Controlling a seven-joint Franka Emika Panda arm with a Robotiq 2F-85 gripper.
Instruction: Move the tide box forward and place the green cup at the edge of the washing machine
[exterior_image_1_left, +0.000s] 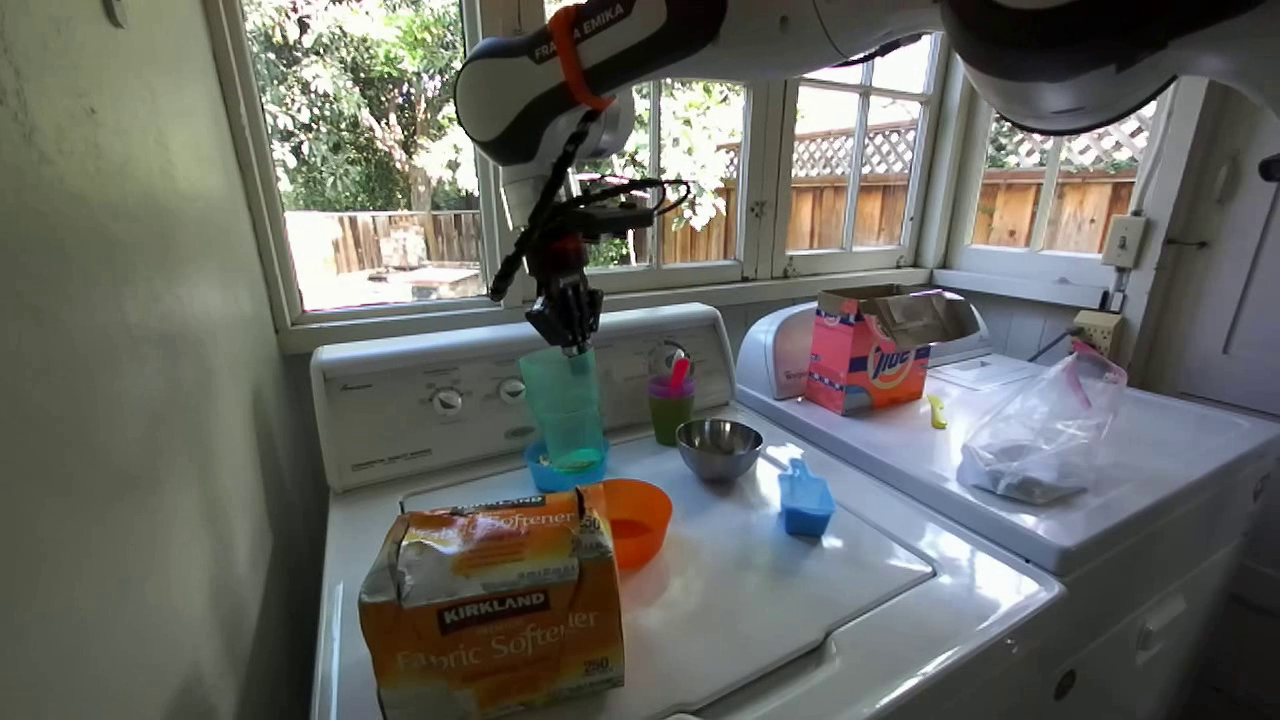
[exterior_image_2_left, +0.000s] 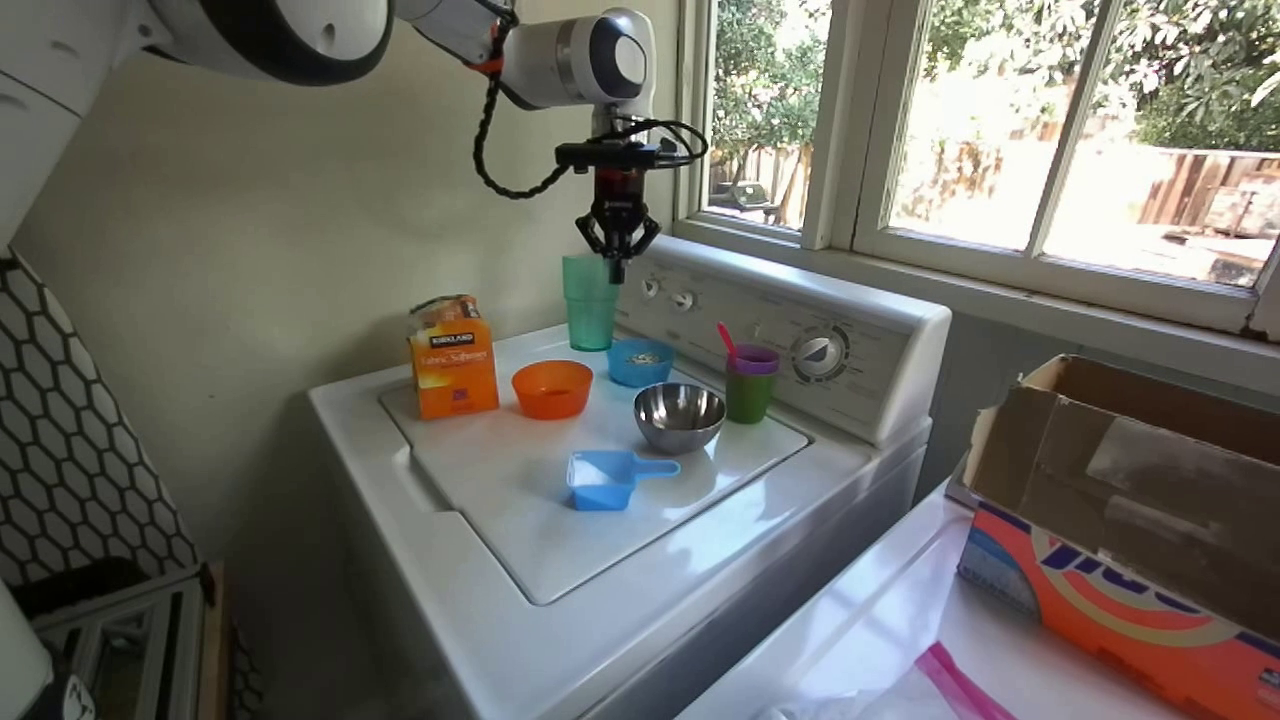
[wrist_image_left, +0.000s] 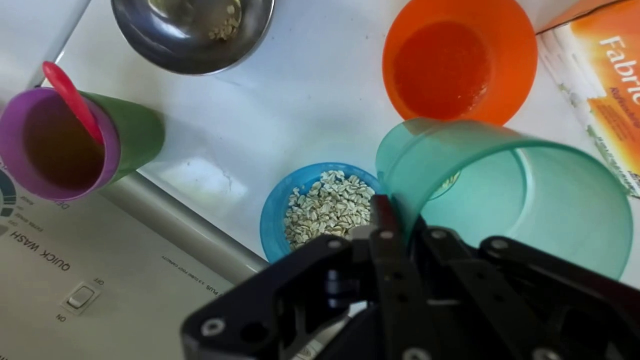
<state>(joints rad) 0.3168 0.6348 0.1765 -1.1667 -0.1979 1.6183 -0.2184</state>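
Green cup (exterior_image_1_left: 562, 412) was upright, its rim pinched by the nearly closed end effector (exterior_image_2_left: 616, 271). Tide box (exterior_image_1_left: 866, 360) stood well apart.

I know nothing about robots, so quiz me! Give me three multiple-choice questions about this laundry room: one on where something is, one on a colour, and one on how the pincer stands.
1. Where is the Tide box?
A) on the white appliance beside the washing machine
B) on top of the washing machine
C) inside the washing machine

2. What colour is the scoop?
A) pink
B) yellow
C) blue

3. How is the pincer?
A) wide open
B) shut on the wall of the green cup
C) shut on nothing

1: A, since both exterior views show it standing there.
2: C, since it looks blue from handle to lip.
3: B, since the wrist view shows the cup's wall caught in its grip.
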